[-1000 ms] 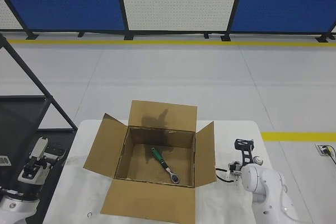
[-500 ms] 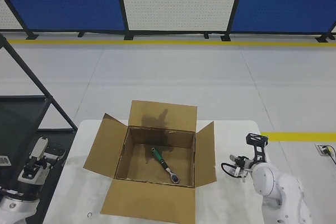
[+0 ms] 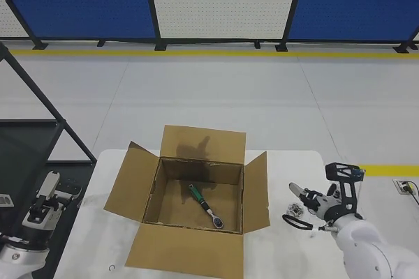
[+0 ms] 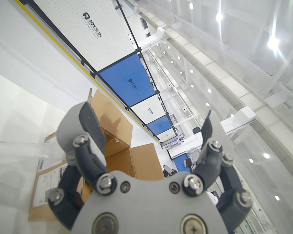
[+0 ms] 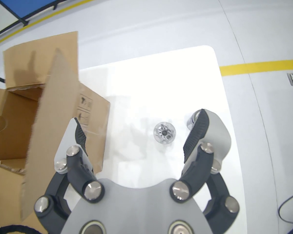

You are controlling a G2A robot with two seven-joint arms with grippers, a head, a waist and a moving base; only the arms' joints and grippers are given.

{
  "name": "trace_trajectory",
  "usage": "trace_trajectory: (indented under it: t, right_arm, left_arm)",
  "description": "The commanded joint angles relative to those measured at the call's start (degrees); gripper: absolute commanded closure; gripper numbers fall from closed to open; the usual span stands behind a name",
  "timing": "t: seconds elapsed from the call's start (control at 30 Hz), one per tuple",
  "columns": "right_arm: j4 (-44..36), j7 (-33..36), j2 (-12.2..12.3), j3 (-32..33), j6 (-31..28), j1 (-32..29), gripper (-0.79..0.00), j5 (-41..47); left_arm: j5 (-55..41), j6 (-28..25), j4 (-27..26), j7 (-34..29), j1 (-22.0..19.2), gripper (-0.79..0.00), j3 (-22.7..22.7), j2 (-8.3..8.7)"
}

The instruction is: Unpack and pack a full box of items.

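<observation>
The bench (image 3: pixel 288 166) carries the open box (image 3: pixel 202 144). The right gripper (image 5: pixel 139 120) and the left gripper (image 4: pixel 147 113) both gape wide, empty. A green-handled ratchet (image 3: pixel 206 206) lies inside the box. We fear a closing finger clips the small round metal part (image 5: pixel 164 132) beside the box and sends it skidding away.

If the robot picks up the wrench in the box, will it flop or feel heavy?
The ratchet wrench looks like one straight metal bar, so it probably stays stiff. Its shiny head suggests steel, so it is likely heavy for its size. It lies flat on the cardboard box floor, so it probably won't roll.
</observation>
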Motion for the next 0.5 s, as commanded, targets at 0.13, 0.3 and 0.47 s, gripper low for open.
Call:
trace_trajectory:
  t: [0.13, 0.3, 0.47]
  right_arm:
    - [-6.32, -1.75, 0.17, -5.17, -2.77, 0.16, -0.785, -1.91]
    - [-7.14, -0.87, 0.15, -10.23, -3.66, 4.15, -0.785, -3.36]
    - [-7.14, -0.87, 0.15, -10.23, -3.66, 4.15, -0.785, -3.36]
  left_arm:
    - [0.0, 0.0, 0.0, 0.0, 0.0, -0.785, 0.0, 0.0]
    - [0.0, 0.0, 0.0, 0.0, 0.0, -0.785, 0.0, 0.0]
    - [0.0, 0.0, 0.0, 0.0, 0.0, -0.785, 0.0, 0.0]
